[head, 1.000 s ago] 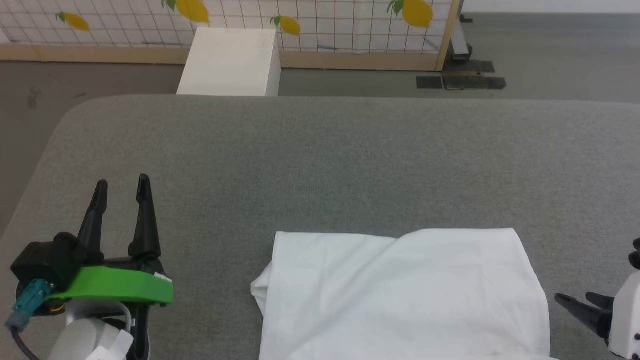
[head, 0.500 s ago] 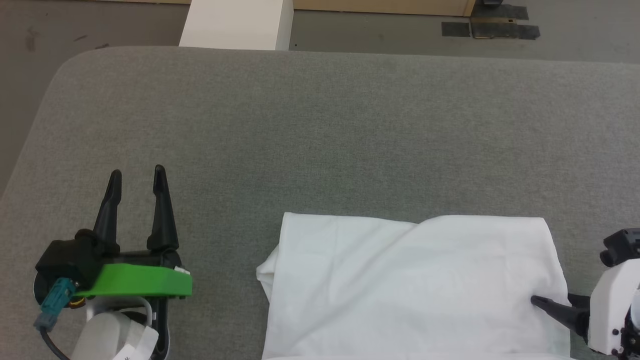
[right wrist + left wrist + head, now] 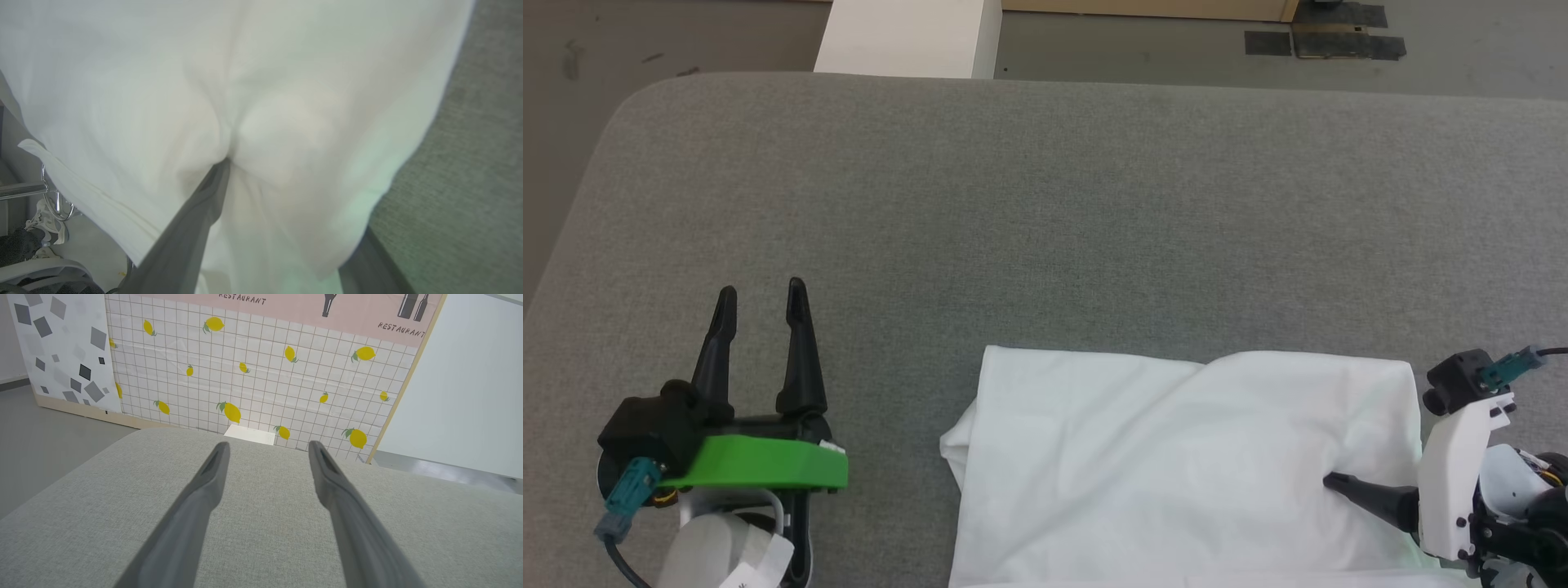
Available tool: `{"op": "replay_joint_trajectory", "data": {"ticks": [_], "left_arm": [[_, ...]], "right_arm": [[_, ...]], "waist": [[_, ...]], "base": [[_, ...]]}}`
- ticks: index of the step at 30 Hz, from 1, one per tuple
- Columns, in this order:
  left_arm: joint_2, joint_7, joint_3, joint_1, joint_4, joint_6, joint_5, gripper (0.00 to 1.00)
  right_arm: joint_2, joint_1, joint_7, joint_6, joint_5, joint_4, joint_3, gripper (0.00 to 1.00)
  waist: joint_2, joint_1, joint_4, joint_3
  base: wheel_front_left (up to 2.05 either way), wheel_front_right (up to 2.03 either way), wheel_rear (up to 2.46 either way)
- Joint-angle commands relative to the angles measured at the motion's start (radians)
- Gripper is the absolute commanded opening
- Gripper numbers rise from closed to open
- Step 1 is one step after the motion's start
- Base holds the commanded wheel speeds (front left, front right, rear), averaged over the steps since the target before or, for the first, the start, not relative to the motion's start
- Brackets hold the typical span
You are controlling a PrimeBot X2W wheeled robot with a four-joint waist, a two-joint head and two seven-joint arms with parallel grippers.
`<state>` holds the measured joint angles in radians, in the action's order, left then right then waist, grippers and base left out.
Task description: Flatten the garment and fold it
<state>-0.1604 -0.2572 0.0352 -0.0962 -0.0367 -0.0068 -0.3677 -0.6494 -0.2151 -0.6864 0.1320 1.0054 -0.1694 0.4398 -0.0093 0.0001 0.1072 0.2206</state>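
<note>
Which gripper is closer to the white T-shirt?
The right. The right gripper straddles the T-shirt at its right edge, jaws open, one finger above, one under. The left gripper stands apart over bare grey cushion, off its left side.

The head view's lower edge cuts off the garment [image 3: 1176, 465]; in the blurred right wrist view it covers one fingertip of the right gripper [image 3: 273, 163].

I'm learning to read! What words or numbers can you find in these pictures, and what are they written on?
"RESTAURANT": on the pink band atop the lemon wall panel, left of the bottle drawing.
"RESTAURANT": same band, under the bottle pair at the right.
The white tag at the head view's bottom left: its mark is too small to read.
The garment: no writing seen.
</note>
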Motion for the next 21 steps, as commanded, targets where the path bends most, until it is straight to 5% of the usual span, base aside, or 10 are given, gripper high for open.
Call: {"op": "replay_joint_trajectory", "data": {"ticks": [1,2,3,21], "left_arm": [[0.006,-0.004,-0.008,-0.013,0.003,-0.008,0.014,1.0],[0.011,-0.004,-0.011,-0.012,0.005,-0.012,0.018,1.0],[0.015,-0.004,-0.016,-0.012,0.006,-0.015,0.021,1.0],[0.056,-0.005,-0.062,0.005,0.023,-0.063,0.056,1.0]], "right_arm": [[0.028,0.006,-0.01,-0.001,0.012,-0.027,0.042,0.4],[0.026,0.001,-0.009,-0.001,0.017,-0.035,0.049,0.08],[0.022,-0.002,-0.012,-0.001,0.019,-0.045,0.057,0.0],[-0.063,-0.015,0.049,-0.001,0.048,-0.178,-0.036,0.0]], "waist": [[0.0091,-0.0001,0.001,-0.001],[0.0091,-0.0001,0.001,-0.001],[0.0091,-0.0001,0.001,-0.002],[0.0091,-0.0001,-0.005,-0.023]], "base": [[0.0,0.0,0.0],[0.0,0.0,0.0],[0.0,0.0,0.0],[0.0,0.0,0.0]]}}
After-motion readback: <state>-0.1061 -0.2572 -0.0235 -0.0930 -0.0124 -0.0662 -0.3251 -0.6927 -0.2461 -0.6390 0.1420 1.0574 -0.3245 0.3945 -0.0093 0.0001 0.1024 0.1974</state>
